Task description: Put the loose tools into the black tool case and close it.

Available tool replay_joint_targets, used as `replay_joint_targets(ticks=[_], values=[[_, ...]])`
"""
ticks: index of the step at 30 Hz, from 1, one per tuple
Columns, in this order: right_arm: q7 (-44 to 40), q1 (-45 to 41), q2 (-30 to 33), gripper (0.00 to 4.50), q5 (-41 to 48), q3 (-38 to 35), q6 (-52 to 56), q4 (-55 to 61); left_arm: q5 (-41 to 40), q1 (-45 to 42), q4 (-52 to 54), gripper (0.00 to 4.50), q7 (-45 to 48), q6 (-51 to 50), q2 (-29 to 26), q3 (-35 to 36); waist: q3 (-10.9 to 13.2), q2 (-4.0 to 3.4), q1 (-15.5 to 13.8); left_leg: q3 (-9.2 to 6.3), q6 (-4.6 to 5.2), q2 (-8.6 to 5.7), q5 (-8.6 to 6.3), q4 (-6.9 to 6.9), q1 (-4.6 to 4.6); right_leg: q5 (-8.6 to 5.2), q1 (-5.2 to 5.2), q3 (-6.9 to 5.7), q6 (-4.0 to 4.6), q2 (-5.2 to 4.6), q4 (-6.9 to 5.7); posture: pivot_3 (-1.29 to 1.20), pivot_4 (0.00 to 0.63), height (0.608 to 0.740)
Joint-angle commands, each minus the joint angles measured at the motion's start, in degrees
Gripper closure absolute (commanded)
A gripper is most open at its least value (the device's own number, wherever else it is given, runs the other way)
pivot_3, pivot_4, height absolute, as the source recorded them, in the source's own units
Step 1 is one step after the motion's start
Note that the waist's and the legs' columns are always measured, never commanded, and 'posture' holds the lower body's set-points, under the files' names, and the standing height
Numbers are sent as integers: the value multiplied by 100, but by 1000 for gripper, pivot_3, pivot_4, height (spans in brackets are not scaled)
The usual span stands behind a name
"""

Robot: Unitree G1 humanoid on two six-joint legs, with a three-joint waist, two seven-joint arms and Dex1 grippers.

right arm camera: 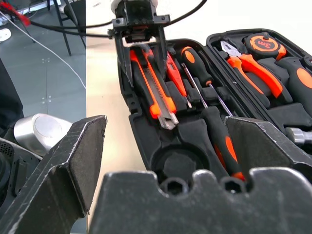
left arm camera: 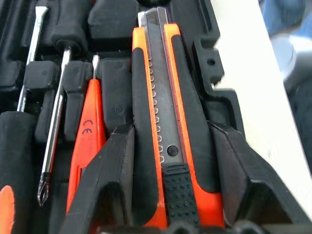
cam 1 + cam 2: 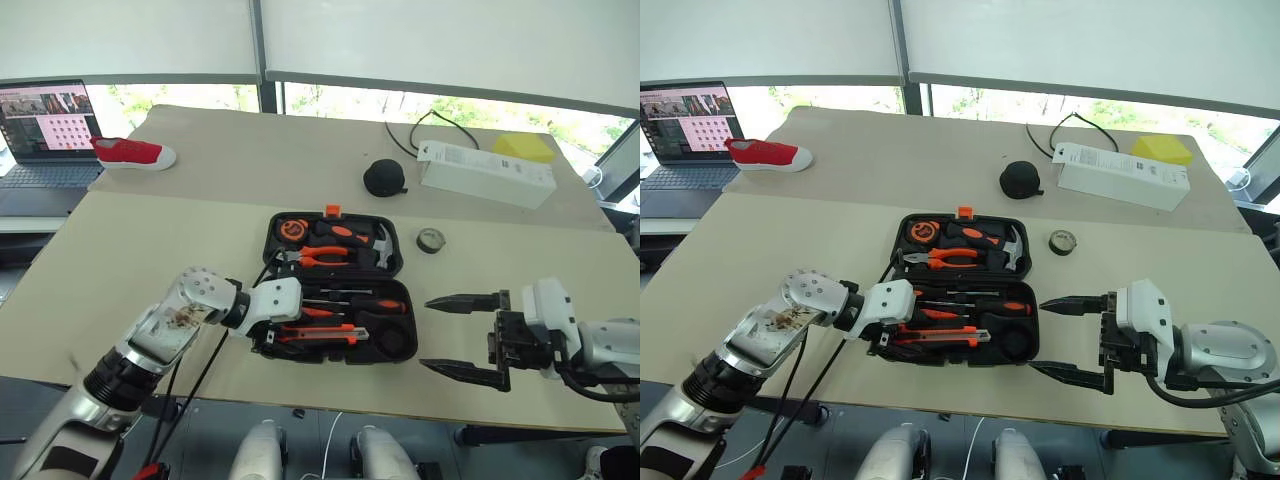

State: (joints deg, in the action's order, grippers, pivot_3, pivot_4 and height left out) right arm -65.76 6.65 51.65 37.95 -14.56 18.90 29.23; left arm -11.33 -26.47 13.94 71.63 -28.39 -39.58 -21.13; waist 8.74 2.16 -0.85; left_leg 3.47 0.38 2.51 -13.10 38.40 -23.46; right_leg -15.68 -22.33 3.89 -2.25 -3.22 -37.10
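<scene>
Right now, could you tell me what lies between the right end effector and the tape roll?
Nothing lies there: in the left eye view, bare tabletop separates the right end effector from the tape roll.

We see the black tool case point(image 3: 392, 262) as matt moulded plastic. The utility knife point(image 2: 165, 112) pairs glossy orange plastic with a dull grey metal slide and a studded rubbery thumb pad. The screwdriver point(image 2: 54, 122) shaft is shiny metal. The table point(image 3: 150, 240) in the middle looks like matt beige board.
</scene>
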Motion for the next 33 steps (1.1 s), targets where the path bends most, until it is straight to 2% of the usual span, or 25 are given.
replay_joint_targets(ticks=[1,7,10,17,18,22,28,33], values=[[21,-99,-41,0,52,-49,-20,68,-674,-8,-216,764,56,735,397,711,1,1,-4,-3,2,-1,-1,5,-4,1,0,-2,-2,-2,0,0,150,740],[-3,-65,-108,0,44,-72,-31,-31,-1103,120,-667,764,652,1433,138,1317,1,0,86,-18,8,11,-5,26,-23,3,-11,-10,1,11,-5,0,150,740],[64,-28,-193,0,33,-72,-48,-66,-1190,279,-858,1477,971,1705,-40,1467,1,1,84,-16,8,8,-5,27,-24,3,-8,-10,1,7,-4,0,150,740],[143,47,-374,0,-66,-47,-98,-97,-874,527,-927,4247,809,2062,52,1211,1,1,44,-12,8,6,-5,34,-27,5,-7,-11,-3,3,-3,0,150,740],[157,60,-400,0,-93,-24,-110,-105,-703,540,-961,4454,666,2154,184,1063,1,0,37,-12,8,7,-5,34,-27,5,-7,-11,-3,3,-3,0,150,740],[189,62,-461,0,-142,15,-109,-114,-159,533,-1118,4454,358,2322,428,637,1,1,19,-10,9,2,-6,38,-28,7,-4,-11,-7,2,-2,0,150,740],[220,34,-491,0,-171,28,-102,-129,293,656,-1291,4454,109,2325,382,339,-6,-11,31,-10,9,6,-6,36,-8,8,8,-9,-5,5,-4,0,150,740],[247,58,-554,0,-272,51,-164,-177,478,762,-1338,4454,-198,1629,382,108,-23,-22,27,-8,9,6,-5,37,9,10,21,-5,-6,4,-4,0,150,740]])
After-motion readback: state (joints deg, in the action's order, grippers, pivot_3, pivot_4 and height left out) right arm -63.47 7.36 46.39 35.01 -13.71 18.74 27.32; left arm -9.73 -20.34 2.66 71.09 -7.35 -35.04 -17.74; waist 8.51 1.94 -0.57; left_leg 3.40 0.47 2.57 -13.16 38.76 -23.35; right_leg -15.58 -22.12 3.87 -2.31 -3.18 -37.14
